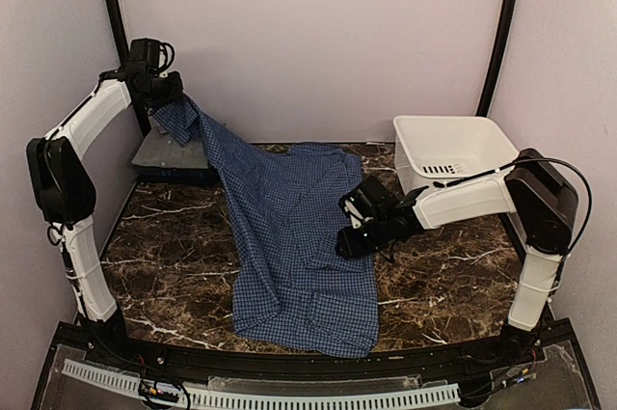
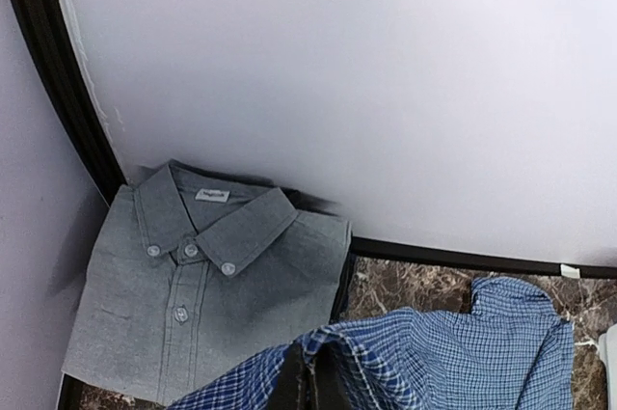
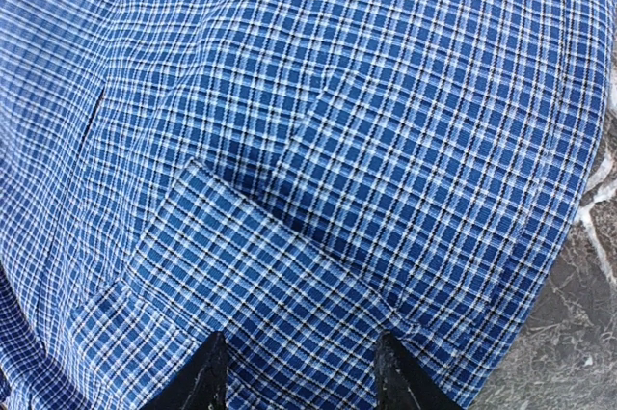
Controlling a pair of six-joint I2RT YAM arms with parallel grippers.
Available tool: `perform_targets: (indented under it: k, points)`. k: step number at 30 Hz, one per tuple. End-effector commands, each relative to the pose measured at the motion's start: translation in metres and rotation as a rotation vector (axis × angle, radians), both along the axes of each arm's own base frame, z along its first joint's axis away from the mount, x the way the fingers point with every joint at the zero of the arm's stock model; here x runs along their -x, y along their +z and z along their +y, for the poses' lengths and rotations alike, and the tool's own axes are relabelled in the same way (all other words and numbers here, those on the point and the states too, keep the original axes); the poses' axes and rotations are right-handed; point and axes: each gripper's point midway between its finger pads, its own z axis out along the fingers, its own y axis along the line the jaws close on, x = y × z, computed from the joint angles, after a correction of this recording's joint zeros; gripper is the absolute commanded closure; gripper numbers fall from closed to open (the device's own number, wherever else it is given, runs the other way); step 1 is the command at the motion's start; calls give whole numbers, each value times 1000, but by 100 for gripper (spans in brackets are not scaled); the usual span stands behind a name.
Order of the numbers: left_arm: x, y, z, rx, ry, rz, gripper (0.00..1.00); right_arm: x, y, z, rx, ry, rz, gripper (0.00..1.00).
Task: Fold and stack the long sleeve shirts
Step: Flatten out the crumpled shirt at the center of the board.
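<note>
While left jaws pinch a corner of the blue checked shirt (image 1: 289, 236) aloft, upper left, over the folded grey shirt (image 2: 193, 285), right jaws hang spread over the blue cloth, centre-right. Risk: pinch slips; trailing cloth rumples grey fold.

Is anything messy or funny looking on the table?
Yes. The blue shirt lies crooked and rumpled across the table, with one end held up in the back left corner by the left gripper. The grey shirt behind it is neatly folded. Nothing looks spilled or torn.
</note>
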Motion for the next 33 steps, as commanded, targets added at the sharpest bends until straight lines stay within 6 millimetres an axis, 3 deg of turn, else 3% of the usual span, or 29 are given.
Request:
perform_targets:
  k: [1, 5, 10, 16, 20, 22, 23, 24, 25, 28, 33]
  points:
    - [0, -21, -4, 8, -46, 68, 100, 6, -6, -7, 28, 2, 23, 51]
    - [0, -51, -9, 23, -65, 130, 94, 1, 12, -1, 62, 10, -45, 48]
    - [7, -69, -16, 64, -75, 185, 84, -1, 30, 9, 39, 27, -78, 47]
    - [42, -84, -47, 58, -103, 244, 54, -5, 39, 13, 26, 28, -97, 47]
    - [77, -92, -81, 80, -154, 265, 46, -7, 39, 16, 27, 36, -102, 47]
    - [103, -108, -105, 98, -193, 309, 46, -8, 38, 18, 27, 44, -102, 47]
    - [114, -102, -114, 131, -224, 307, 46, -8, 38, 19, 27, 49, -101, 47]
    - [128, -116, -127, 155, -246, 344, 46, -9, 38, 20, 27, 52, -103, 47]
    - [139, -110, -135, 178, -270, 337, 46, -9, 38, 20, 29, 55, -105, 47]
    - [184, -130, -167, 216, -327, 410, 46, -11, 38, 20, 37, 62, -114, 47]
    - [249, -169, -193, 241, -352, 553, 47, -10, 36, 19, 42, 78, -122, 47]
